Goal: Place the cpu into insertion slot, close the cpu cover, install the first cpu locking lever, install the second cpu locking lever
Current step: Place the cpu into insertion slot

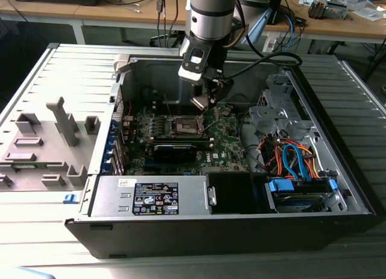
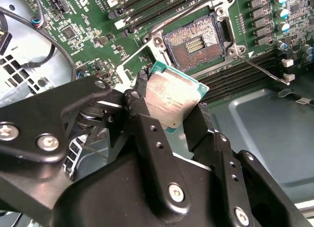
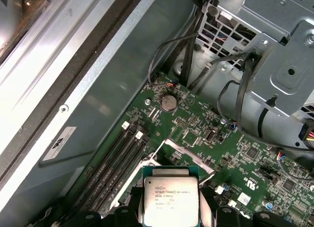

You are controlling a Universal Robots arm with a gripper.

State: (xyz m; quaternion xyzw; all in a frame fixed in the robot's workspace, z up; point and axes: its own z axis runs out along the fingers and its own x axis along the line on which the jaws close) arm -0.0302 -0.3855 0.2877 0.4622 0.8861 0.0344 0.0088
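My gripper (image 1: 204, 105) is shut on the cpu (image 2: 172, 98), a flat square chip with a silver-grey top and a green rim, gripped by two opposite edges between black fingers (image 2: 139, 100). It hangs tilted above the green board, a little off to one side of the insertion slot (image 2: 198, 39). The slot's pin field lies bare with nothing in it. The cpu cover (image 2: 143, 54) stands swung up from the slot's edge. A thin wire locking lever (image 2: 260, 67) sticks out loose beside the slot. In the first wrist view the cpu (image 3: 170, 196) shows top side up.
The open computer case (image 1: 338, 140) surrounds the board. A long black block (image 1: 175, 151) lies just in front of the slot (image 1: 184, 127). A power supply (image 1: 151, 197) sits at the front. A drive cage with orange and blue cables (image 1: 295, 161) is at the exterior view's right.
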